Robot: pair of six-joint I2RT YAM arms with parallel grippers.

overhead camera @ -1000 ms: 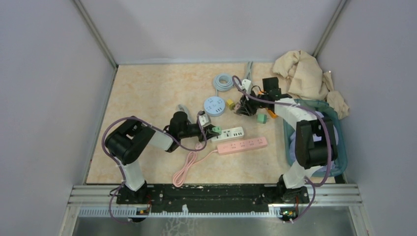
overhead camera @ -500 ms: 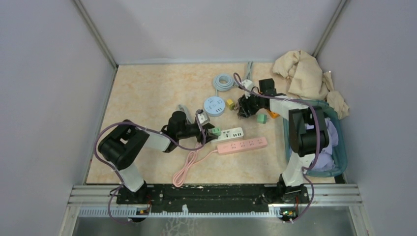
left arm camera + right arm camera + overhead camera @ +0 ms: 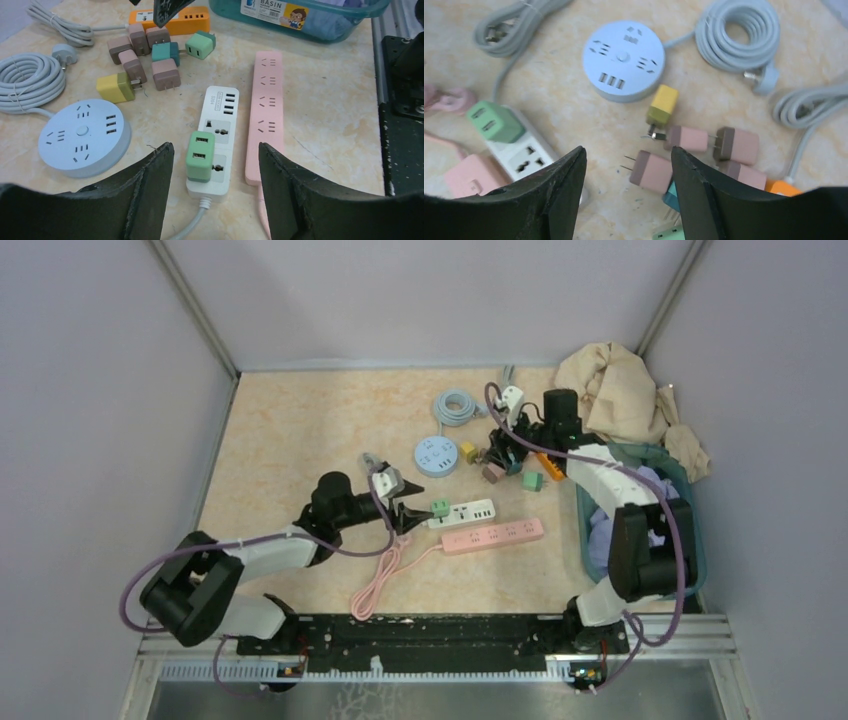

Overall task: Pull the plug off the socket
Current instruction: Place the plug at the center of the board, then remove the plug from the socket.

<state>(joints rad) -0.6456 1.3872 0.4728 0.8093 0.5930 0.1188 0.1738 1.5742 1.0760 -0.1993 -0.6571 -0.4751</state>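
A green plug point(image 3: 438, 506) sits in the cable end of a white power strip point(image 3: 470, 512). In the left wrist view the plug point(image 3: 200, 155) stands upright in the strip point(image 3: 220, 117). My left gripper point(image 3: 404, 504) is open just left of the plug. Its jaws stand wide either side of the plug without touching it point(image 3: 215, 148). My right gripper point(image 3: 500, 452) is open and empty above loose adapters point(image 3: 654, 171). It also sees the plug point(image 3: 495, 121) at its far left.
A pink power strip point(image 3: 495, 534) lies just in front of the white one. A round blue socket point(image 3: 435, 455), a coiled grey cable point(image 3: 455, 405), several loose adapters point(image 3: 495, 470) and an orange strip point(image 3: 185, 20) lie behind. A teal basin point(image 3: 694, 540) and beige cloth point(image 3: 615, 385) sit at the right.
My left arm has risen, and its gripper now sits a little short of the plug. The right wrist has risen a little. The plug stays in the strip.
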